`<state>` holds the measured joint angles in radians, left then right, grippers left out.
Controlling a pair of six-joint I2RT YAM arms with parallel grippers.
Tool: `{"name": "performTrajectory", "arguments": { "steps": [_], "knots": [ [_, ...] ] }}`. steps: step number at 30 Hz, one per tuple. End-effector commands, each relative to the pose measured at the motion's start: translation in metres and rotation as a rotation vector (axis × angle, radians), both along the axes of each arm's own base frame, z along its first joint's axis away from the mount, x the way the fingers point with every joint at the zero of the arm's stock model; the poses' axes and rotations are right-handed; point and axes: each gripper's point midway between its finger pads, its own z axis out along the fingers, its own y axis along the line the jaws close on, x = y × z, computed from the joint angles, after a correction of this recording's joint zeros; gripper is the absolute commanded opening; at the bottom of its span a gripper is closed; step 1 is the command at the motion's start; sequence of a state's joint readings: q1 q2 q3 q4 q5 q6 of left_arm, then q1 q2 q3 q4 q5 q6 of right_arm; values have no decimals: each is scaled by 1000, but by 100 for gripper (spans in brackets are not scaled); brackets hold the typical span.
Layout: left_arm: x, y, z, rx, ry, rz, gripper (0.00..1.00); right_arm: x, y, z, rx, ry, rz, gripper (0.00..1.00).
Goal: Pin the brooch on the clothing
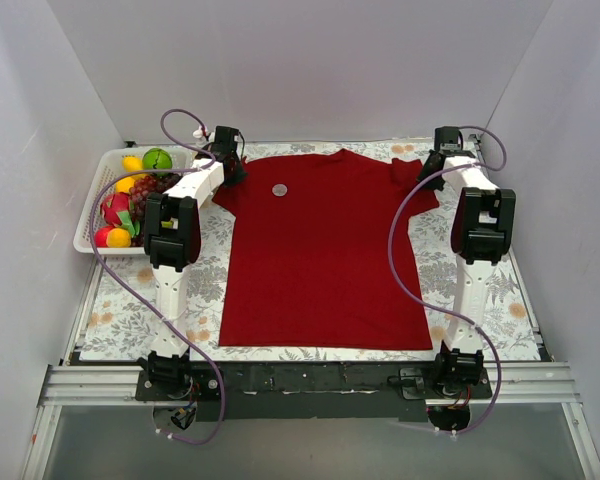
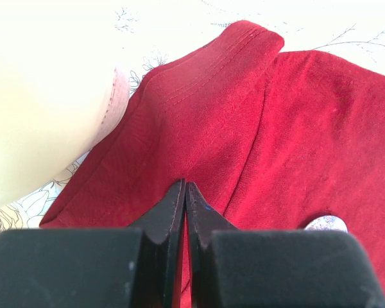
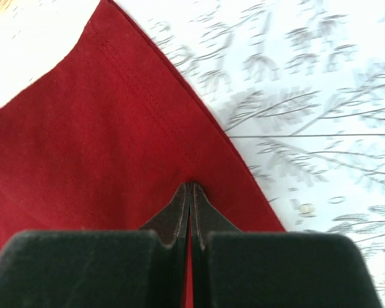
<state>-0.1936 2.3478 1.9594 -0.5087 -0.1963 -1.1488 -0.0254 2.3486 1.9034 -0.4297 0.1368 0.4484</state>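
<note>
The dark red T-shirt [image 1: 320,260] lies flat, front up, on the floral table cover. The small silvery round brooch [image 1: 280,189] rests on the shirt's chest, just below the collar on the left side. My left gripper [image 1: 232,172] is at the shirt's left sleeve. In the left wrist view it [image 2: 186,185] is shut, and creases in the cloth [image 2: 244,115] run into its tips. My right gripper [image 1: 428,168] is at the right sleeve. In the right wrist view it [image 3: 191,186] is shut on the cloth [image 3: 83,141] near the sleeve hem.
A white basket [image 1: 88,215] of toy fruit stands at the far left, beside the left arm. White walls close in the back and both sides. The floral cover [image 1: 480,290] shows around the shirt. A pale patch [image 2: 326,222] shows by the left gripper's body; I cannot tell what it is.
</note>
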Motion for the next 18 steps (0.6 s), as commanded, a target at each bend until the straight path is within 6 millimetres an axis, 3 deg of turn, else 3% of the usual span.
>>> {"name": "performTrajectory", "arguments": {
  "steps": [1, 8, 9, 14, 15, 18],
  "knots": [
    [2, 9, 13, 11, -20, 35, 0, -25, -37, -16, -11, 91, -106, 1],
    [4, 0, 27, -33, -49, 6, 0, -36, -52, -10, 14, 66, -139, 1],
    [6, -1, 31, -43, -61, 2, 5, -36, -54, -10, 22, 68, -143, 1],
    [5, -9, 62, -93, -137, -25, 59, -43, -55, -14, 48, 83, -145, 1],
    [8, -10, 75, -99, -173, -26, 63, -43, -56, -13, 51, 78, -146, 1],
    [7, -8, 87, -90, -198, -29, 72, -46, -56, -12, 66, 82, -146, 1]
  ]
}}
